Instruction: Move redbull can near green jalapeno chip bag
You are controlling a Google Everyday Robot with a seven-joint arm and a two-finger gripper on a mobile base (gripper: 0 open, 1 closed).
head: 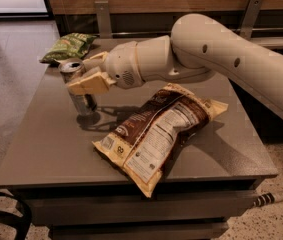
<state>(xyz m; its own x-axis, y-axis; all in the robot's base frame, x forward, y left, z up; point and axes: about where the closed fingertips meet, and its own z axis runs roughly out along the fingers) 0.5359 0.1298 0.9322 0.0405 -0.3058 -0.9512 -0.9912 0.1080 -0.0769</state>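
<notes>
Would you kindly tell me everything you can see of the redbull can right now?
The redbull can is slim silvery metal with dark panels and a pull-tab top. It is upright over the table's left side, apart from the green jalapeno chip bag behind it. The gripper's fingers clasp its upper body.
</notes>
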